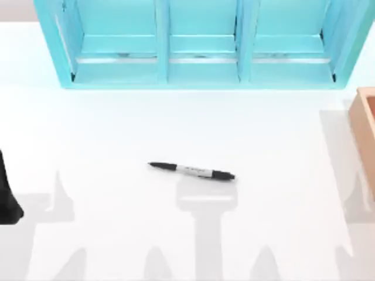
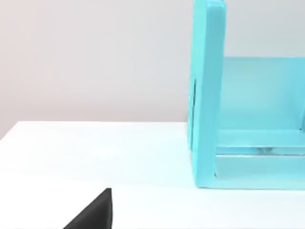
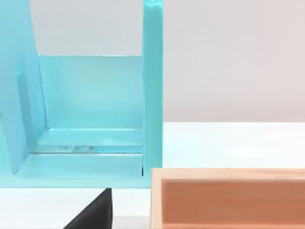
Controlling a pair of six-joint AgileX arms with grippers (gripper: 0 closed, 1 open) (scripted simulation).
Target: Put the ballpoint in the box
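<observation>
Our left arm sits parked at the table's left edge; we cannot tell its fingers' state. On the white table, the slim black-ended ballpoint lies mid-table, before the turquoise three-compartment shelf unit. The tan wooden box stands at the right edge.

No text, label, brand or number can be read anywhere. The ballpoint carries small dark print on its grey-white middle band (too fine to make out a single letter). The turquoise shelf unit and the tan box show plain, unmarked surfaces.
</observation>
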